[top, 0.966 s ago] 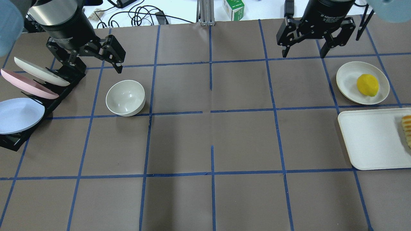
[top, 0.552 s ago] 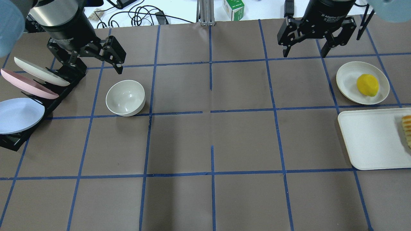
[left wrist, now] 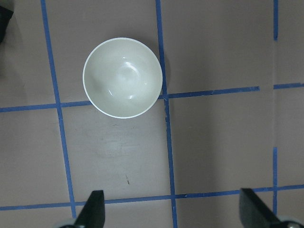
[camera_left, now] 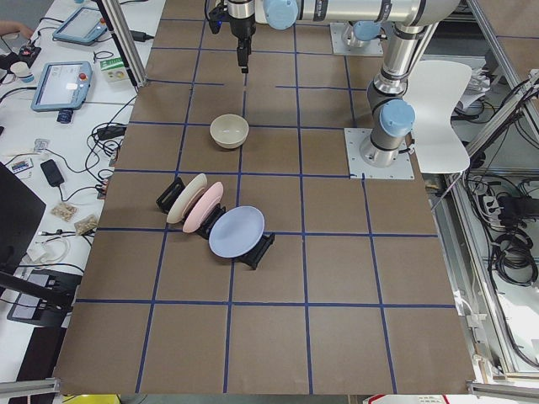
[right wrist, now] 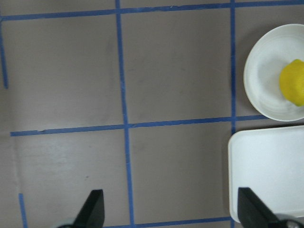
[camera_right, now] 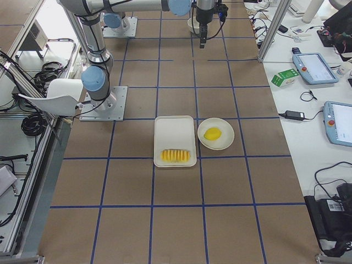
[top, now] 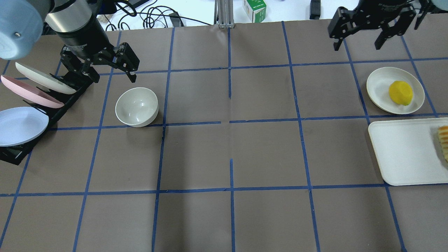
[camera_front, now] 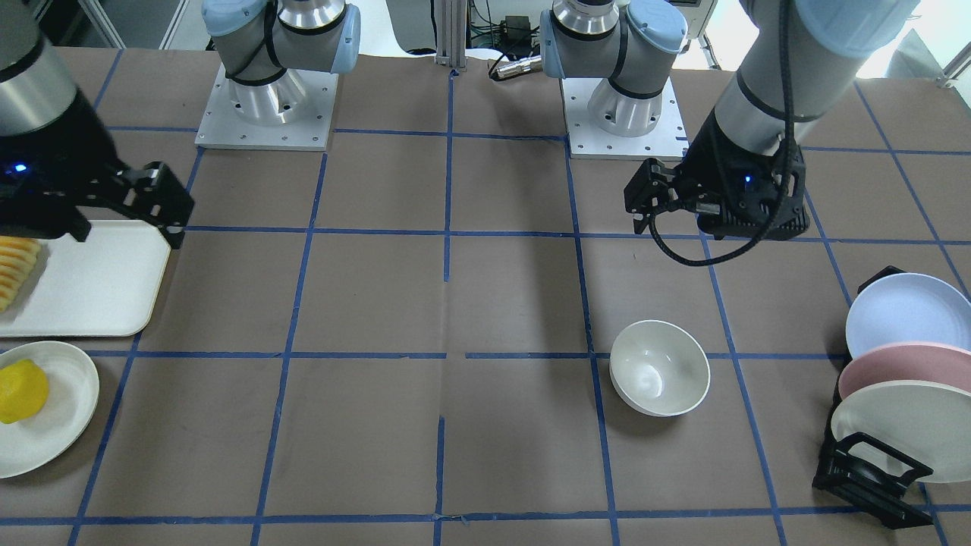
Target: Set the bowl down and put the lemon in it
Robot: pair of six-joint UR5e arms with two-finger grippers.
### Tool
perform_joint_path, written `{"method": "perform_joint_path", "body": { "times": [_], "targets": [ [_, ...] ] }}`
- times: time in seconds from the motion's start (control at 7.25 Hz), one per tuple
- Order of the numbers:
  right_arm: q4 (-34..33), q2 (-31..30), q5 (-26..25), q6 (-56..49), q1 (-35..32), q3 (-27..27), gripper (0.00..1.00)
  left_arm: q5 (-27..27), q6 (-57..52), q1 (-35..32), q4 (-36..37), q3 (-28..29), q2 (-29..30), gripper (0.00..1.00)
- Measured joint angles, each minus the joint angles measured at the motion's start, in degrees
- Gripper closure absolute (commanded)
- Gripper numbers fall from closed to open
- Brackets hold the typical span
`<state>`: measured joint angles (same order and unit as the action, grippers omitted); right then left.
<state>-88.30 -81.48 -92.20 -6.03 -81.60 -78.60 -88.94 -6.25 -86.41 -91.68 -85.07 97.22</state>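
The off-white bowl (top: 137, 106) stands upright and empty on the brown table, left of centre; it also shows in the front view (camera_front: 660, 368) and the left wrist view (left wrist: 122, 77). My left gripper (top: 113, 75) hovers behind the bowl, open and empty, apart from it. The yellow lemon (top: 401, 92) lies on a shallow off-white plate (top: 379, 87) at the right; it shows in the right wrist view (right wrist: 293, 81) too. My right gripper (top: 357, 42) is open and empty, behind and left of the plate.
A black rack with cream, pink and blue plates (top: 24, 101) stands at the left edge, close to my left gripper. A white tray (top: 406, 150) with a ridged piece of bread lies in front of the lemon's plate. Cables and a green box (top: 254, 8) lie beyond the table's back edge.
My right gripper has moved right and toward the table's back edge. My left gripper has shifted slightly right. Bowl and lemon have not moved.
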Motion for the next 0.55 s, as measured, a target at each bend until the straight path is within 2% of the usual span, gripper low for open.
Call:
{"method": "perform_joint_path", "body": {
  "times": [0.28,0.55],
  "targets": [
    [-3.12,3.81,-1.02,-12.01,8.75,0.22,0.00,1.41,-3.19,3.59,6.13,-1.15,6.88,0.00],
    [-11.93,11.47,-2.52,-24.27,15.65,-0.41,0.00,1.42,-9.28,8.49,12.26,-4.88,11.82,0.00]
  ]
}}
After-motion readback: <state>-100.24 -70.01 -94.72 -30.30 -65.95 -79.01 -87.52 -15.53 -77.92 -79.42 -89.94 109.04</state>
